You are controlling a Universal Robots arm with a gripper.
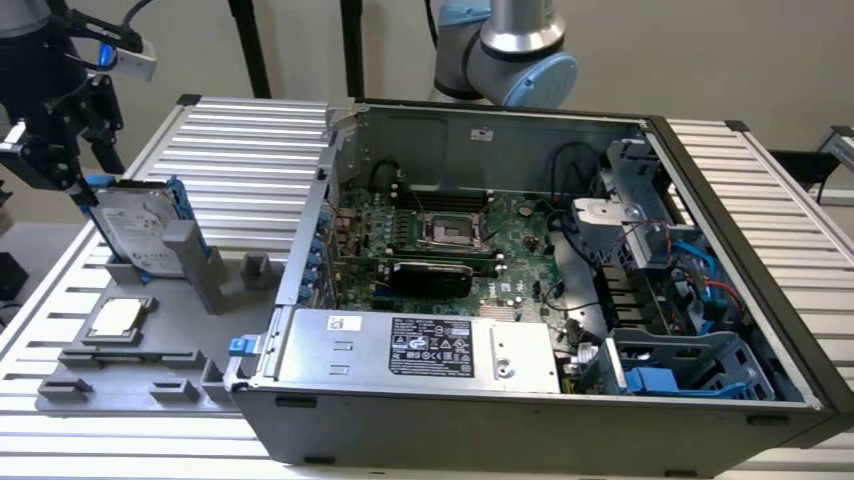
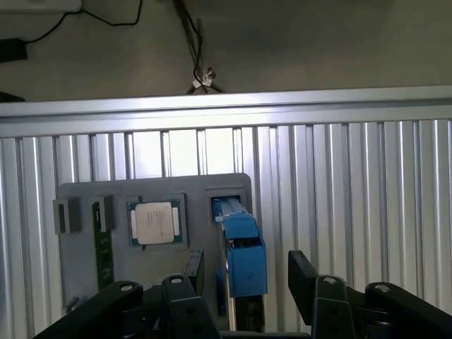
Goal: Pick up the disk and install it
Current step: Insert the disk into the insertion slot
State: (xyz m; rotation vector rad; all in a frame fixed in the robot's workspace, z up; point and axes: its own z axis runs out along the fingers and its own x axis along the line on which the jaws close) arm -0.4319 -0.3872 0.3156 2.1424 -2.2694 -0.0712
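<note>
One disk [image 1: 134, 225]. One square silver chip [image 1: 118, 318], at six o'clock from the disk in the exterior view. One grey tray [image 1: 167, 345] carries both. One open computer case [image 1: 534, 430] sits at three o'clock from the tray, with one silver box [image 1: 400, 345] inside. One gripper [image 2: 247, 272] with two fingers [image 2: 304, 275]. One slatted bench [image 1: 254, 130].

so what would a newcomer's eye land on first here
The big open computer case, its green motherboard exposed, dominates the middle of the exterior view. At that view's left, the disk stands on edge in a grey holder, with the open pincer just above it, a finger to either side of its blue rail.
</note>
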